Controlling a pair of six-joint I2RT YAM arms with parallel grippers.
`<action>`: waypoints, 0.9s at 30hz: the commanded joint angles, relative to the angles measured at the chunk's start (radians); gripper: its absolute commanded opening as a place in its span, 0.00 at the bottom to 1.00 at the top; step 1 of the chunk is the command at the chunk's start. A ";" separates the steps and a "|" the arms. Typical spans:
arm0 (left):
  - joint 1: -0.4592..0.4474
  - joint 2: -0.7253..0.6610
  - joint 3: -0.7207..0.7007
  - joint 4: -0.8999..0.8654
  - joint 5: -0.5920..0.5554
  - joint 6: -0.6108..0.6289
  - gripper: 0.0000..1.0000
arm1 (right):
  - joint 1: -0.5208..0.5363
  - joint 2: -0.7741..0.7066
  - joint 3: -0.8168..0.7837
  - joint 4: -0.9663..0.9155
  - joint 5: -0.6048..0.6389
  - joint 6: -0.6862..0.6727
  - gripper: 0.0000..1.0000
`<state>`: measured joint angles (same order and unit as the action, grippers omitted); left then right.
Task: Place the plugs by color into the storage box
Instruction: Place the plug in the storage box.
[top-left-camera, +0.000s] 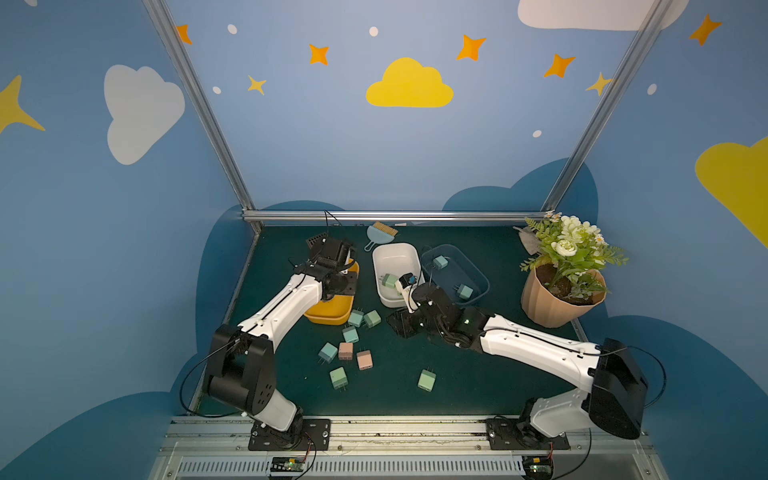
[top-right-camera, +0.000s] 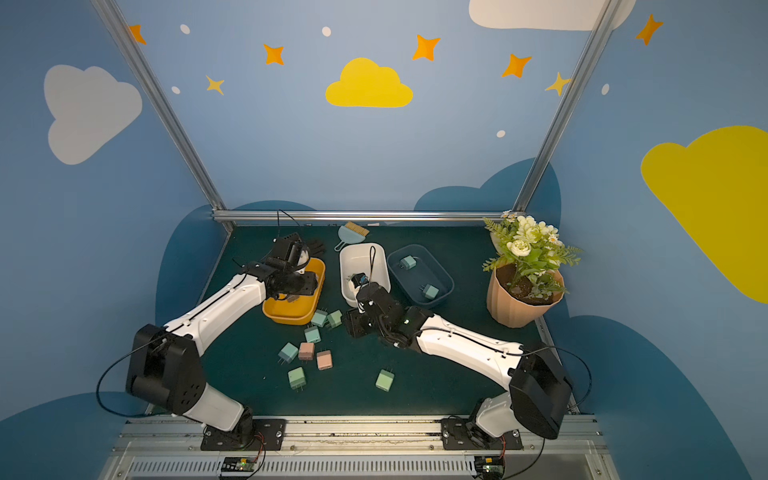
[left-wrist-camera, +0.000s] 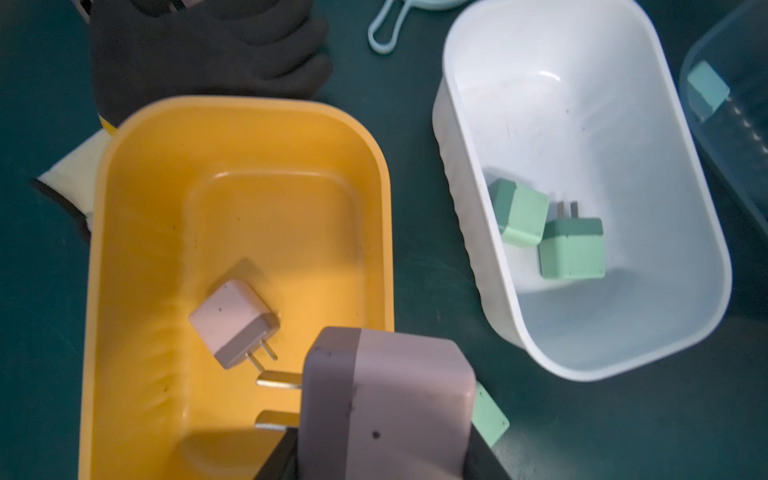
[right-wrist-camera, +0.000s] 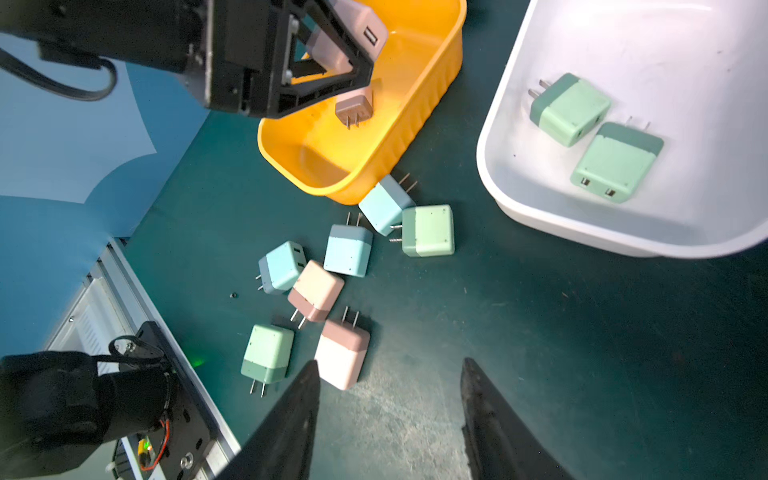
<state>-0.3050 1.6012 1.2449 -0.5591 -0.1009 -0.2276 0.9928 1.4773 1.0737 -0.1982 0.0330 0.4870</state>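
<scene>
Left claw (left-wrist-camera: 382, 457) — its fingers run off the frame edge in its own wrist view, and in both top views the wrist covers it. The right wrist view shows it best: jaws clamped on a pink plug (left-wrist-camera: 386, 399), held over the yellow box (left-wrist-camera: 96, 249). A second pink plug (left-wrist-camera: 232, 320) lies on that box's floor.

Right claw (right-wrist-camera: 388, 376): only the finger ends show. Jaws apart with nothing between them, over bare mat near the white box (right-wrist-camera: 496, 124). In the top views it is dark against dark and hard to make out.

The white box holds two green plugs (right-wrist-camera: 569, 110) side by side; in the top views the right arm covers part of them. The blue box (top-left-camera: 453, 277) is cut off in the left wrist view and holds two blue plugs (top-left-camera: 439, 262), apart from each other.

Loose plugs (right-wrist-camera: 347, 255) lie on the mat: seven clustered just beside the yellow box — three blue, two green, two pink. An eighth plug, green (top-left-camera: 427, 380), lies alone, well apart.

A glove (left-wrist-camera: 199, 54) sits at the yellow box's far end, partly out of frame.
</scene>
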 joint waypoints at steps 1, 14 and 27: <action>0.009 0.070 0.059 0.005 0.013 0.017 0.37 | -0.013 0.039 0.063 -0.017 -0.028 -0.035 0.55; 0.096 0.246 0.148 0.021 0.081 -0.013 0.39 | -0.006 0.122 0.137 -0.001 -0.074 0.020 0.55; 0.122 0.241 0.179 0.005 0.153 0.015 0.64 | 0.022 0.121 0.107 -0.023 -0.058 0.069 0.54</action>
<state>-0.1879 1.8641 1.4139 -0.5381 0.0334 -0.2306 1.0065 1.5982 1.1999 -0.2073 -0.0311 0.5388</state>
